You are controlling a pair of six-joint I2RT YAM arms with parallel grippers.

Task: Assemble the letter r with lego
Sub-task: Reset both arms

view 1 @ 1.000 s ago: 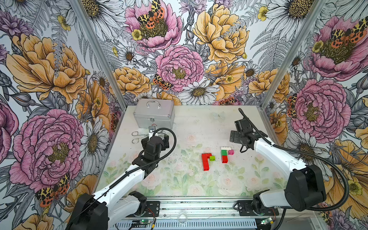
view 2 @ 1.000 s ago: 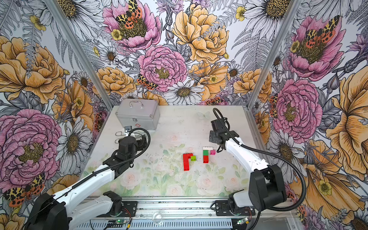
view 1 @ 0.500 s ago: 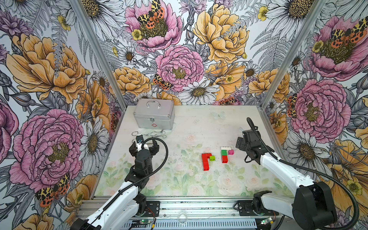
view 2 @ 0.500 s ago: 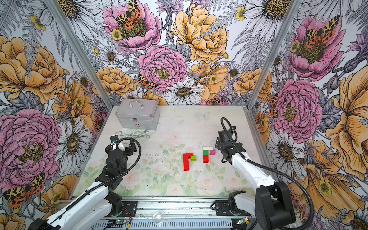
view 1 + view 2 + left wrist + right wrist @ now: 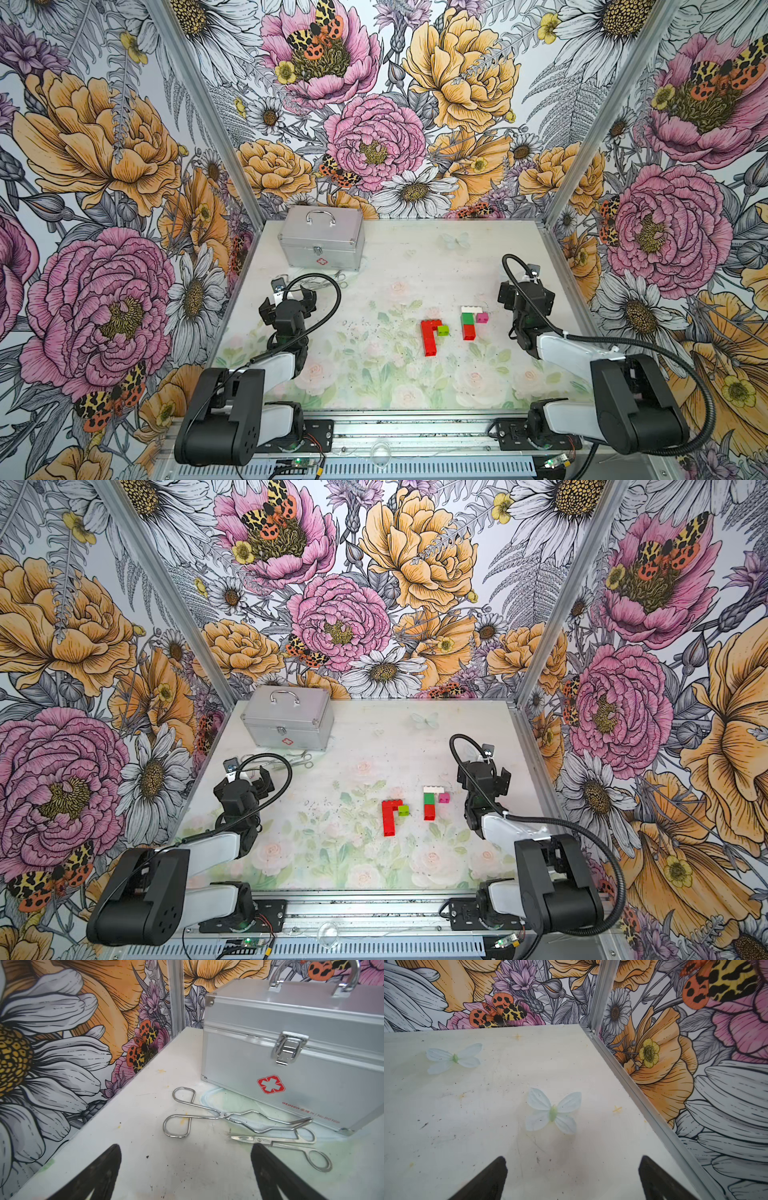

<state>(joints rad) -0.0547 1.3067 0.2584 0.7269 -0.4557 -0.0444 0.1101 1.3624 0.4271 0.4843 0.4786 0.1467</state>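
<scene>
In both top views the lego lies mid-table in two groups. A red r-shaped piece (image 5: 429,337) (image 5: 390,817) has a lime green brick (image 5: 443,330) (image 5: 403,810) against its right side. Right of it, a white brick (image 5: 471,309) (image 5: 433,789), a dark green brick (image 5: 468,318) and a red brick (image 5: 469,332) form a column, with a pink brick (image 5: 482,318) (image 5: 444,798) beside it. My left gripper (image 5: 288,300) (image 5: 245,780) (image 5: 186,1147) is open and empty, far left of the lego. My right gripper (image 5: 525,289) (image 5: 484,769) (image 5: 572,1158) is open and empty, right of the pink brick. Neither wrist view shows any lego.
A silver metal case (image 5: 322,241) (image 5: 291,1053) stands at the back left. Steel tongs (image 5: 207,1115) and small scissors (image 5: 280,1142) lie before it, just ahead of my left gripper. Aluminium frame posts and flowered walls close the table on three sides.
Both arms have moved. The left gripper moved left, away from the lego; the right gripper moved slightly right. The bricks have not moved.
</scene>
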